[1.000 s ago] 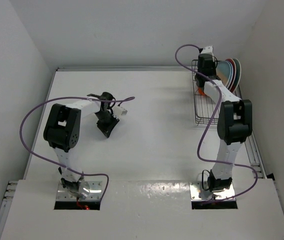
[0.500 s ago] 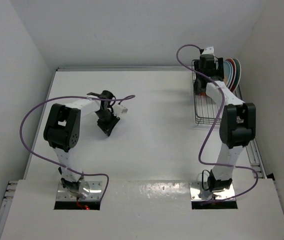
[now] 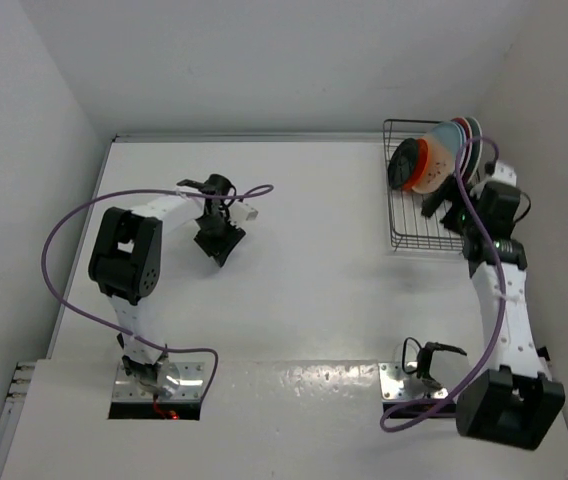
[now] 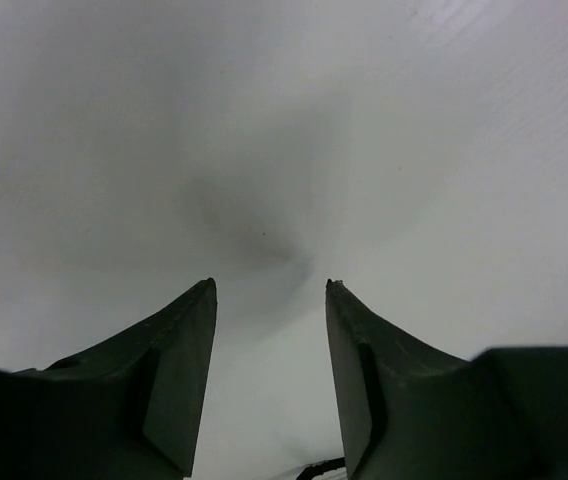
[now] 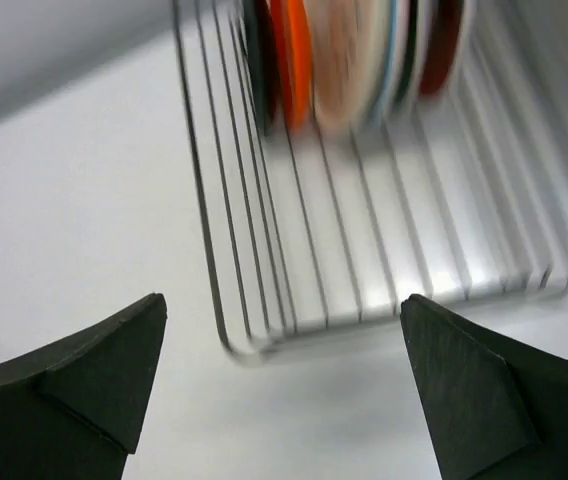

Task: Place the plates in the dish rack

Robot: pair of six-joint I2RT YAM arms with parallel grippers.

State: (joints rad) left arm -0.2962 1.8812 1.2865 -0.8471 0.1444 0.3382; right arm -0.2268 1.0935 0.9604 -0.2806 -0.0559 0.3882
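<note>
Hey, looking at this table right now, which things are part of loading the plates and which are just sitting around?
Part of the job:
- plates, standing on edge in the rack
- dish rack
- right gripper, open, just short of the rack

Not part of it:
- table
- purple cables on the arms
- left gripper, open over bare table

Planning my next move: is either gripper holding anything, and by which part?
Nothing is held. Left gripper and right gripper are both open and empty; the plates stand in the dish rack.
</note>
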